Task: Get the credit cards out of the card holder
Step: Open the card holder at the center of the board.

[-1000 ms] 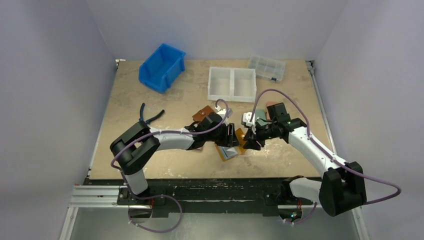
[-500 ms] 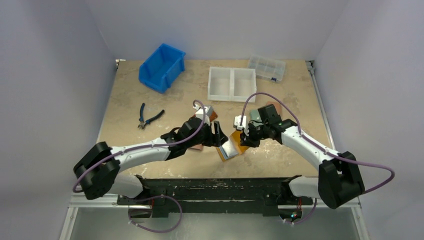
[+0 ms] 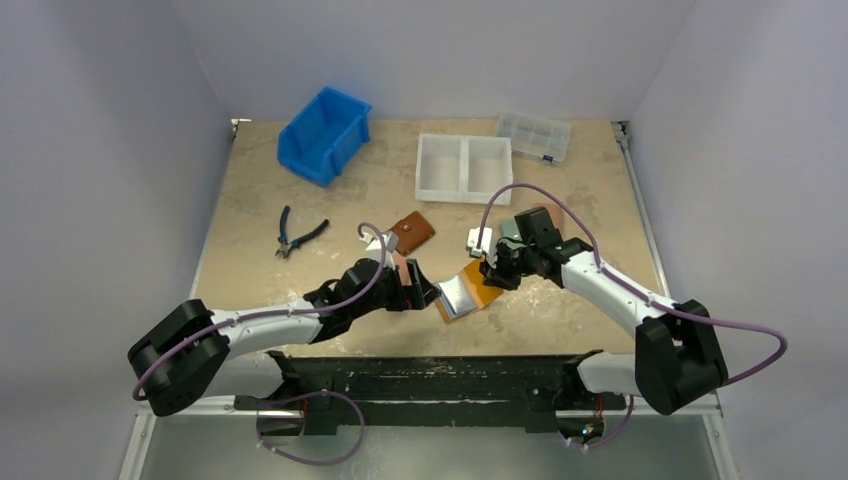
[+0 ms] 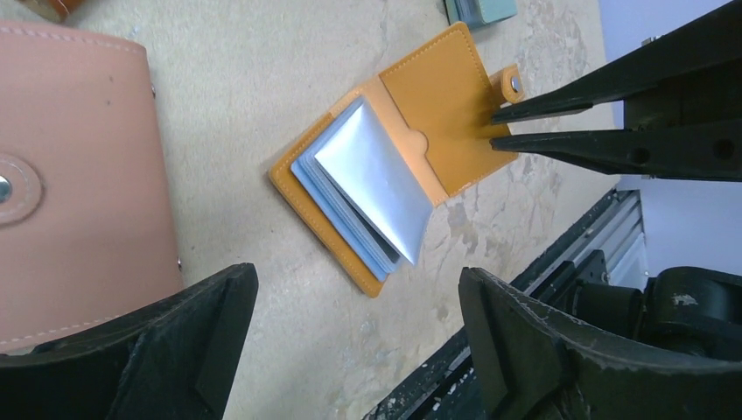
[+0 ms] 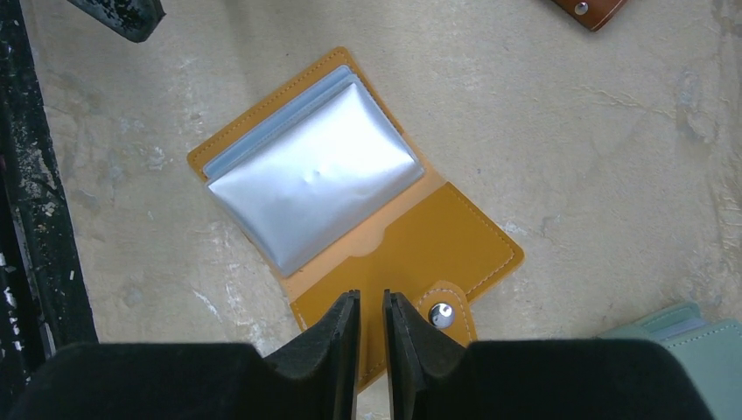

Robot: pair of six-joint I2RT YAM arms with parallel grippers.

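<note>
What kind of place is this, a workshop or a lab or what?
Most likely a robotics lab test cell: a left arm and right arm bolted at the edge of a table boxed in by plain white walls, with a blue bin and pliers laid out.

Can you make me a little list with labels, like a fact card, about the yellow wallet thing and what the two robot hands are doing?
card holder: mustard-orange, lying open on the table
sleeves: shiny silvery-blue stack on one half
credit cards: none seen outside the holder
right gripper: jaws nearly together, tips at the cover beside the snap tab
left gripper: jaws wide apart, nothing between them
neighbour: pink wallet beside the left gripper
</note>
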